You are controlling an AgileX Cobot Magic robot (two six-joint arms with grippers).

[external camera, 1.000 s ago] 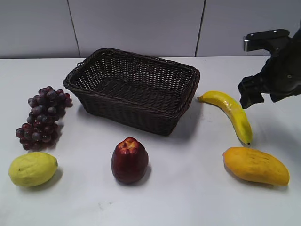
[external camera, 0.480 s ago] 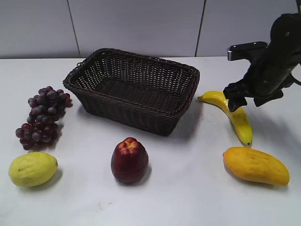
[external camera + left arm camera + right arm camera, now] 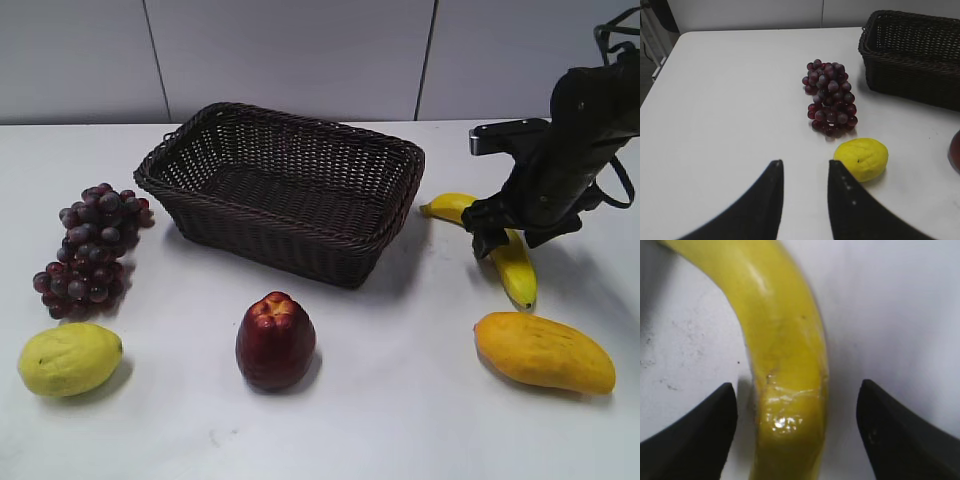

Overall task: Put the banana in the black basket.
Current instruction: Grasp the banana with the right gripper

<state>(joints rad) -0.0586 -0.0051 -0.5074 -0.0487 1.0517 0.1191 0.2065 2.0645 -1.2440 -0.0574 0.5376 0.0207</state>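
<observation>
Right gripper (image 3: 796, 425) is spread wide with 1 finger (image 3: 695, 435) on each side of the banana (image 3: 785, 350), neither pad touching the peel; nothing is gripped yet. Straddling the fruit across its width would let a simple closing stroke catch it at the slimmest section. The banana (image 3: 505, 255) lies on the table (image 3: 400, 400) just right of the basket (image 3: 285, 190), apart from its rim, with the mango (image 3: 545, 352) nearby in front. Left gripper (image 3: 802, 175) hangs parted and empty over bare table, well clear, presumably idle for this step.

The right wrist view alone shows the gaps between pads and peel; in the exterior view the arm hides that contact zone. The exterior view shows the basket standing empty. The left wrist view adds the grapes (image 3: 831, 97) and lemon (image 3: 862, 158).
</observation>
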